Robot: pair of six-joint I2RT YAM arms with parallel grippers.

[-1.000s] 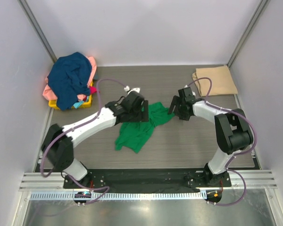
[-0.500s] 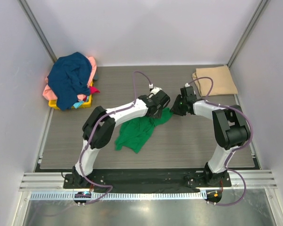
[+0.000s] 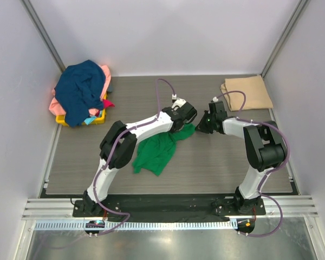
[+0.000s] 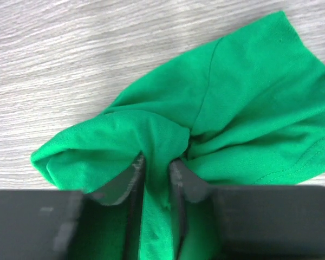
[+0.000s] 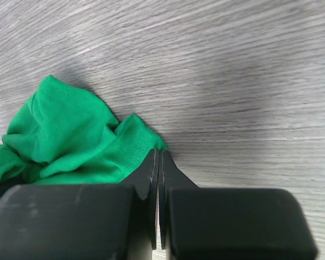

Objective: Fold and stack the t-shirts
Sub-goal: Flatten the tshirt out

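Aluminium rails [image 3: 43, 208] and a black base plate [image 3: 168, 203] carry both arm bases at the near edge of the grey wood-grain table [image 3: 222, 162]. Both arms reach inward to the middle of the table, where the green t-shirt [image 3: 157, 154] lies crumpled and unfolded, its bulk trailing toward the near left.

The left gripper [image 3: 186, 127] sits over the far right part of the garment. In the left wrist view its fingers [image 4: 134, 179] are drawn close together with a raised fold of green cloth pinched between them. The right gripper [image 3: 199, 128] meets the same end of the shirt from the right, just beside the left one. In the right wrist view its jaws are pressed together, tips down on the table and touching the stitched hem [image 5: 131, 147]; whether any cloth is caught between them cannot be told.

At the far right corner a tan t-shirt [image 3: 248, 92] lies folded flat, well apart from the green one. At the far left a yellow bin [image 3: 97, 119] holds a heap of garments, a navy blue t-shirt [image 3: 81, 92] on top and a salmon pink t-shirt [image 3: 55, 106] beneath.
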